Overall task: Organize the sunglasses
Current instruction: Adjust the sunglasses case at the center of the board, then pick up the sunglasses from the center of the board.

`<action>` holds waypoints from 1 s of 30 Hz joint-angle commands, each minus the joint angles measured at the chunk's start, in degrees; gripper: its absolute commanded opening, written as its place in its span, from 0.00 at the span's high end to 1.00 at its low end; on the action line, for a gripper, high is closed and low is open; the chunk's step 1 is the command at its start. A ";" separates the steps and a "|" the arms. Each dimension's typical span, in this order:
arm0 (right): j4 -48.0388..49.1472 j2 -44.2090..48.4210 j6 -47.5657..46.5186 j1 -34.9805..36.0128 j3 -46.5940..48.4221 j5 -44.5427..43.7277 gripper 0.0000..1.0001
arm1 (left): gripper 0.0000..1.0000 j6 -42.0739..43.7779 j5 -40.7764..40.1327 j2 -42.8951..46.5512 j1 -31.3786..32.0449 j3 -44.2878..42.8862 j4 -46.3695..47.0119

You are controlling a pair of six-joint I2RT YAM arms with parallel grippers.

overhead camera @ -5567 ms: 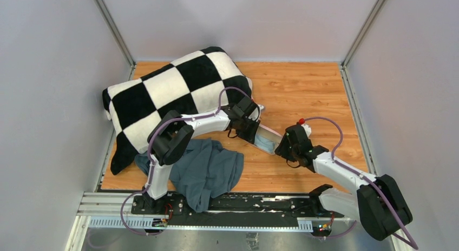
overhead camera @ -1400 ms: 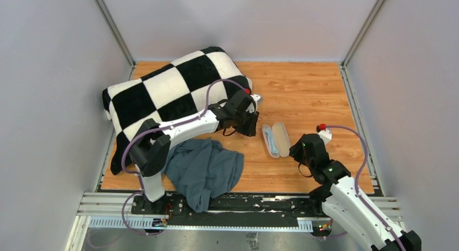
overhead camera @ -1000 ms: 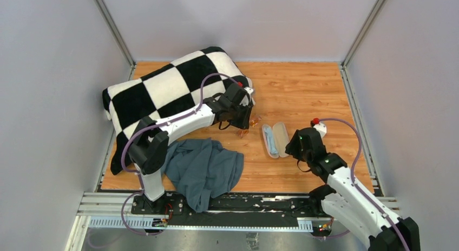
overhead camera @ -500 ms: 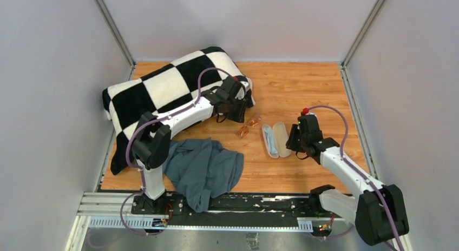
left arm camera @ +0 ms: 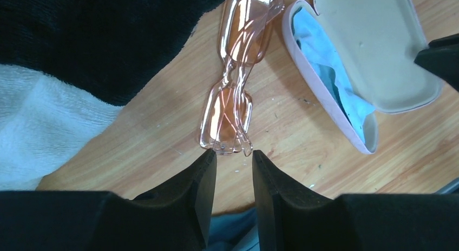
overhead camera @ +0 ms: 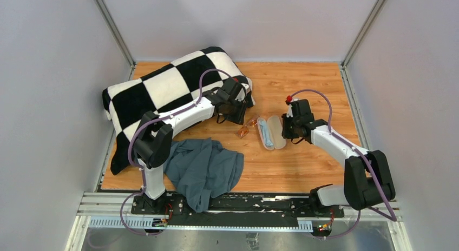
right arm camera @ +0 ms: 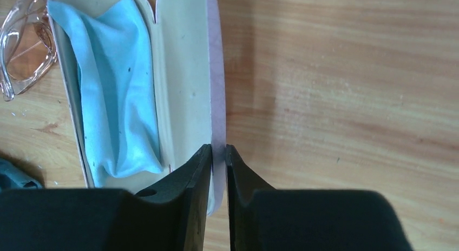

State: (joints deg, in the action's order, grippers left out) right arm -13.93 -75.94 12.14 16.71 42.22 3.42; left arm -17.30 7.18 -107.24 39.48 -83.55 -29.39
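The sunglasses [overhead camera: 246, 126], with amber lenses and a clear thin frame, lie folded on the wooden table just left of the open pink case [overhead camera: 277, 133]. A light-blue cloth [overhead camera: 264, 133] fills the case's left half. My left gripper [overhead camera: 240, 113] hovers over the near end of the sunglasses [left arm camera: 237, 72]; in the left wrist view it [left arm camera: 234, 155] is open with nothing between its fingers. My right gripper [overhead camera: 286, 127] is at the case's right side. In the right wrist view it [right arm camera: 218, 150] is shut on the pink rim of the case [right arm camera: 184, 72], beside the cloth [right arm camera: 119, 88].
A black-and-white checkered cushion [overhead camera: 168, 94] fills the back left and reaches almost to the sunglasses. A crumpled blue-grey garment [overhead camera: 208, 170] lies at the front left. Grey walls close in the table on three sides.
My right gripper came up from the front right and closed on the case's right rim; the case shifted slightly left. My left gripper drew back toward the cushion, leaving the sunglasses on the table.
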 commanded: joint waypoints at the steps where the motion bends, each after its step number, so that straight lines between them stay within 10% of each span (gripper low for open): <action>1: 1.56 -1.54 -4.79 -0.64 2.37 1.21 0.75 | 0.61 1.30 -1.20 -2.31 -0.37 -1.21 -1.92; 8: 0.97 3.79 0.27 -0.71 1.14 1.24 0.52 | 0.59 2.58 -0.28 -5.94 -0.33 -4.89 -2.34; 30: -10.57 30.32 6.80 -0.76 -4.40 -2.72 0.43 | 0.47 23.16 3.36 -13.64 2.17 -11.08 0.74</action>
State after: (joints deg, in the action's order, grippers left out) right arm -21.30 -45.50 18.44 16.69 37.58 1.83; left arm 2.63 8.69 -117.54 41.15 -91.98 -27.57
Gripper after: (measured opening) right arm 0.572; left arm 0.541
